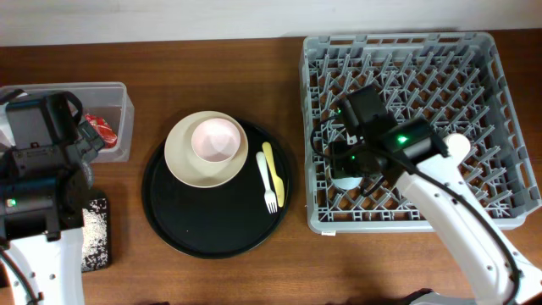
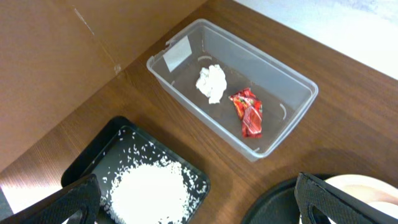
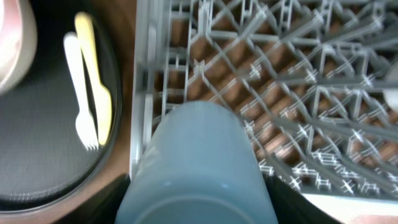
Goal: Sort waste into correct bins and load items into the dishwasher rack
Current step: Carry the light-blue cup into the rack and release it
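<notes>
**Blue cup gripped at the rack's near-left corner**

The left fingers (image 2: pixel 68 202) hung wide and empty above the tub (image 2: pixel 273 61), which held the tissue (image 2: pixel 211 83) and wrapper (image 2: pixel 247 112). The bin (image 2: pixel 93 158) of rice (image 2: pixel 149 193) lay just beside it. On the tray (image 1: pixel 169 220) the bowl (image 1: pixel 215 140) sat in the plate (image 1: pixel 182 165), with the yellow knife (image 1: pixel 274 174) to their right. The right fingers (image 3: pixel 286 205) looked closed across the cup (image 3: pixel 196 143) over the near-left corner of the rack (image 1: pixel 500 127). The cup was probably light, stiff and smooth-walled, so slippery. A gentle squeeze across its middle would suit, lest it pop out or tilt on the pegs.
</notes>
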